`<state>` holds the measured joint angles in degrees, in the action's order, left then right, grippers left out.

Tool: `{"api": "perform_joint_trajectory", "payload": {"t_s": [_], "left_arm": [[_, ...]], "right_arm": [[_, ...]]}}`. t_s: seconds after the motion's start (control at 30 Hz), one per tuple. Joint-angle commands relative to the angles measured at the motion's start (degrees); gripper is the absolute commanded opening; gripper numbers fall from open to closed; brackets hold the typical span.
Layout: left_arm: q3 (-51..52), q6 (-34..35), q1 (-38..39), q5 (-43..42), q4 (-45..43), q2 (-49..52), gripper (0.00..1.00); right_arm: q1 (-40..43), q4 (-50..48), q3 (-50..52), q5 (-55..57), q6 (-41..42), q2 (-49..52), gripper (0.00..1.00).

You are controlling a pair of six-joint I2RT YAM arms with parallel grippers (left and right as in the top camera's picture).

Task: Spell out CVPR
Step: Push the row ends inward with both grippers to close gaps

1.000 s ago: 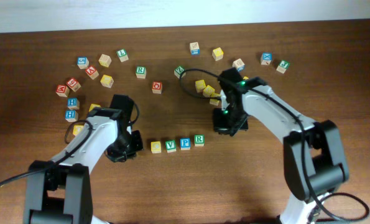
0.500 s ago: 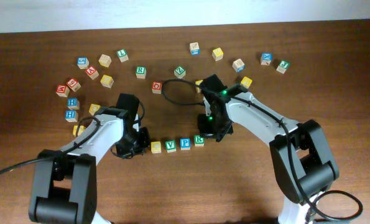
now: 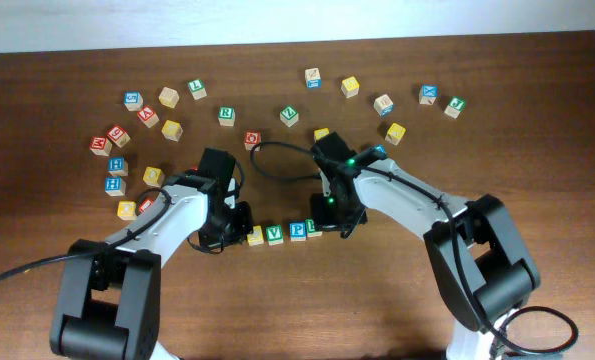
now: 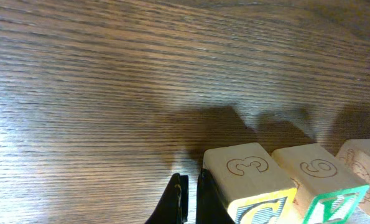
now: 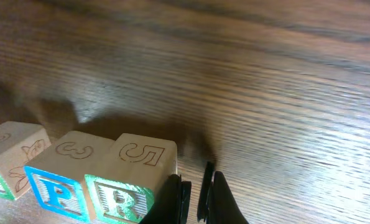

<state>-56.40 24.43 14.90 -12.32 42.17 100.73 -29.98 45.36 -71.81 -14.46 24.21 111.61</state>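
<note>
Here left and right jaws, both nearly closed, bracket the block row (image 3: pixel 295 231).

Dark, grainy wood of the table (image 4: pixel 110 74) fills most of the frame. At the bottom centre, the two black fingertips of the left gripper (image 4: pixel 189 200) poke up with only a thin slit between them. The right-hand tip sits just beside the left face of the C block (image 4: pixel 250 180), which has a 3 engraved on top and a yellow C on its front. Just to its right is the V block (image 4: pixel 321 180), green-lettered. A third block (image 4: pixel 365 155) is cut off by the lower right edge, its letter out of sight. Soft shadows spread above the row.
</note>
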Motion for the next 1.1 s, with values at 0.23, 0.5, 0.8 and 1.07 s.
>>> {"api": "perform_joint_trajectory", "payload": {"t_s": [0.23,0.5,0.8,1.07], "left_arm": [[0.2,-2.2,4.1,-1.9,-2.3,0.6,0.0],[0.2,-2.3,4.1,-1.9,-4.1,0.6,0.0],[-2.3,-3.7,3.7,5.8,-0.5,0.6,0.0],[-4.1,-2.0,-3.6,7.7,1.9,0.6,0.0]], "right_arm": [[-2.4,2.4,0.5,-1.8,-0.1,0.5,0.04],[-3.4,0.9,0.5,-2.9,1.5,0.5,0.04],[-1.2,3.1,0.5,0.7,1.8,0.5,0.04],[6.4,3.2,-5.8,-3.0,-7.5,0.5,0.04]]}}
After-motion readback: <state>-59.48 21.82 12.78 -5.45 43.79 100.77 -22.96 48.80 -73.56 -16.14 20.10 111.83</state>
